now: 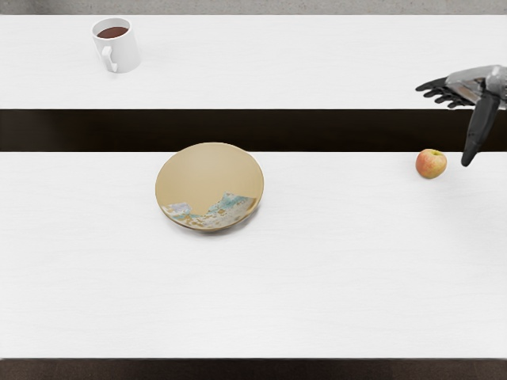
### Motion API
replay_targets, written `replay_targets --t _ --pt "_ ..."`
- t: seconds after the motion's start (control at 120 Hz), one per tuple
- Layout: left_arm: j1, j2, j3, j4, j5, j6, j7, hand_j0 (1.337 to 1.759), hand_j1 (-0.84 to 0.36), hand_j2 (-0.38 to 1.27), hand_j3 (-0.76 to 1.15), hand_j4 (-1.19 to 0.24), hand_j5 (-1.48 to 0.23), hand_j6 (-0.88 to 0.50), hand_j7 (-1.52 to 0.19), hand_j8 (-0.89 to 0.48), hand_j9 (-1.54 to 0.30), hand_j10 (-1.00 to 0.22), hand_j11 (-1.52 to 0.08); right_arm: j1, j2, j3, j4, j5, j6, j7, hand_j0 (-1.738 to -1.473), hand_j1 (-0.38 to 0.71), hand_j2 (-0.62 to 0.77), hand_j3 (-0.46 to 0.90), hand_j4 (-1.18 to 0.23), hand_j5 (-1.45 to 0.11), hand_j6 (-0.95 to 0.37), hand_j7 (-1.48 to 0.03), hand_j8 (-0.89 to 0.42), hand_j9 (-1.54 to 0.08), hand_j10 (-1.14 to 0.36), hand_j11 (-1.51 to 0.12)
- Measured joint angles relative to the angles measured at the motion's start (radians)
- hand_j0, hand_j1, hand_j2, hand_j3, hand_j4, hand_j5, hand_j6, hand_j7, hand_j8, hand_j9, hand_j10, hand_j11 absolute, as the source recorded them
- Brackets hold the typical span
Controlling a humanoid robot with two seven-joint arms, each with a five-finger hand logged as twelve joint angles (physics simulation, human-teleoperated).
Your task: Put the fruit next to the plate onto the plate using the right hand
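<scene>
Head view: apple (431, 164) upright, stem dimple uppermost

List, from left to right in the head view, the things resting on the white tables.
mug → plate → apple. The right hand, open at the right edge, spans the same stretch as the apple, so it is left out of the order.

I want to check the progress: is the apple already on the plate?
No, the apple rests on the table, well right of the plate, close to the open right hand.
</scene>
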Motion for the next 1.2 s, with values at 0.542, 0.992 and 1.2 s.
replay_targets --t 0.542,0.992,1.2 --pt "0.0 0.0 0.0 0.0 0.0 0.0 0.0 1.658 0.35 0.0 0.0 0.0 0.0 0.0 0.0 0.0 0.0 0.0 0.0 0.029 0.004 0.002 0.21 -0.02 0.0 -0.179 -1.658 -0.35 0.0 0.0 0.0 0.0 -0.01 0.0 0.0 0.0 0.0 0.0" --pt "0.0 0.0 0.0 0.0 0.0 0.0 0.0 1.658 0.35 0.0 0.0 0.0 0.0 0.0 0.0 0.0 0.0 0.0 0.0 -0.081 0.037 0.001 0.361 -0.325 -0.209 -0.186 -1.658 -0.35 0.0 0.0 0.0 0.0 -0.01 0.0 -0.01 0.0 0.0 0.0" --pt "0.0 0.0 0.0 0.0 0.0 0.0 0.0 1.658 0.35 0.0 0.0 0.0 0.0 0.0 0.0 0.0 0.0 0.0 0.0 -0.142 0.101 0.003 0.297 -0.367 -0.326 -0.186 -1.658 -0.35 0.0 0.0 -0.01 0.0 -0.01 0.0 -0.01 0.0 0.0 0.0"
